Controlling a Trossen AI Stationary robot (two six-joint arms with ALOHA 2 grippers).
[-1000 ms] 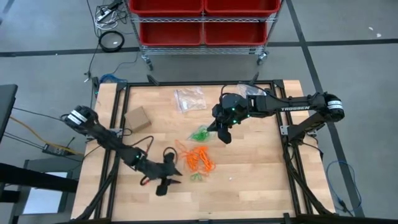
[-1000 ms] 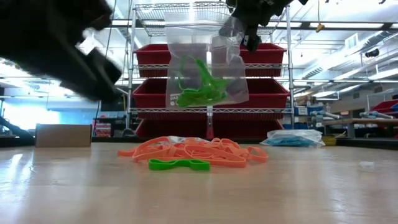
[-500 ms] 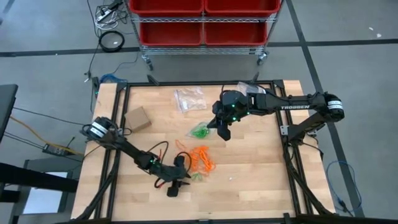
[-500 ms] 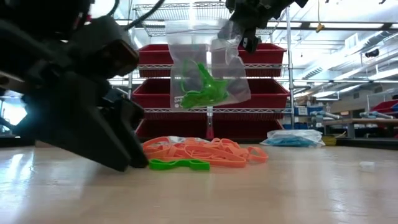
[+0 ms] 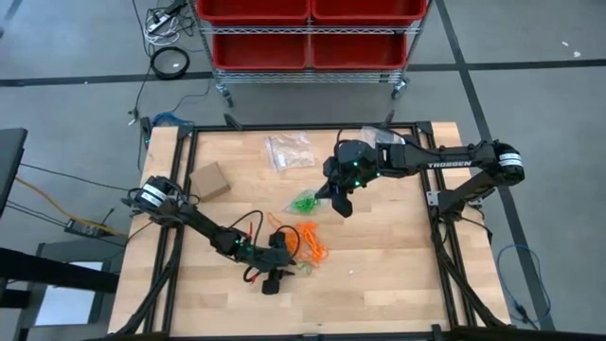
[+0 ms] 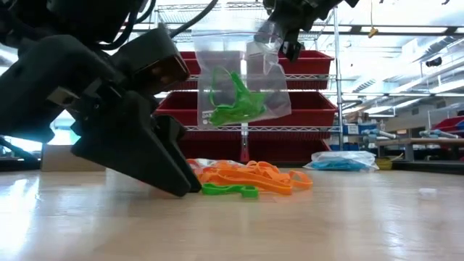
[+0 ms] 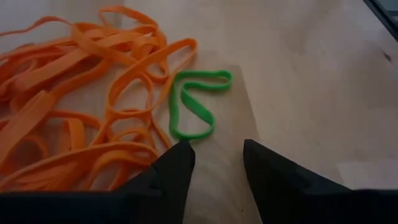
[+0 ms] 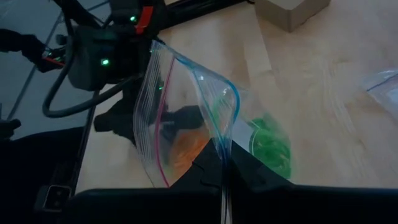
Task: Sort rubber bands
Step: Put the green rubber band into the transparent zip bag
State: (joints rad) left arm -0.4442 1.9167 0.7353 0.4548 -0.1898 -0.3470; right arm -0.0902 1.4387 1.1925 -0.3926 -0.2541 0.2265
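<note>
Left tool (image 7: pixel 214 165) open, low on wooden tabletop (image 7: pixel 298 81), just short of lone green rubber band (image 7: pixel 193 102) beside orange rubber band pile (image 7: pixel 81 112), poised for pickup. Right tool (image 8: pixel 222 180) shut on clear plastic zip bag (image 6: pixel 239 80) of green bands, held aloft as receptacle.

Bright, even light — blurred foreground
</note>
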